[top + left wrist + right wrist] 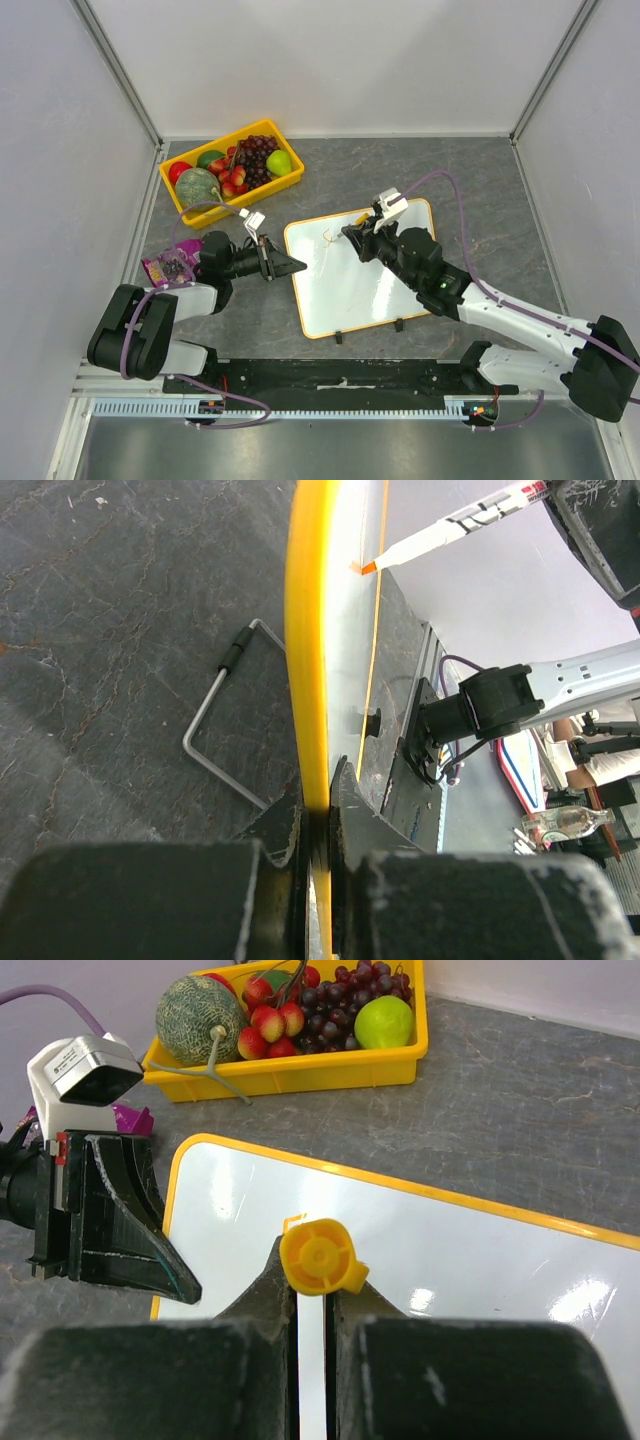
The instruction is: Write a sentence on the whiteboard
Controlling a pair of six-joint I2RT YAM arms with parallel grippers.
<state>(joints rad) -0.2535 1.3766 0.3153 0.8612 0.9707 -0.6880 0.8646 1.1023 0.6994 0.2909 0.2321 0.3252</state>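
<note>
The whiteboard, white with an orange-yellow rim, lies in the middle of the table. My left gripper is shut on its left rim; in the left wrist view that rim runs between the fingers of the left gripper. My right gripper is shut on a marker over the board's upper left part. In the right wrist view the marker's yellow end cap sits between the closed fingers of the right gripper. Of the sentence, only a short orange stroke shows beside the marker.
A yellow crate of fruit stands at the back left. A purple packet lies by the left arm. A bent metal wire stand lies under the board's edge. Grey walls close in both sides and the back.
</note>
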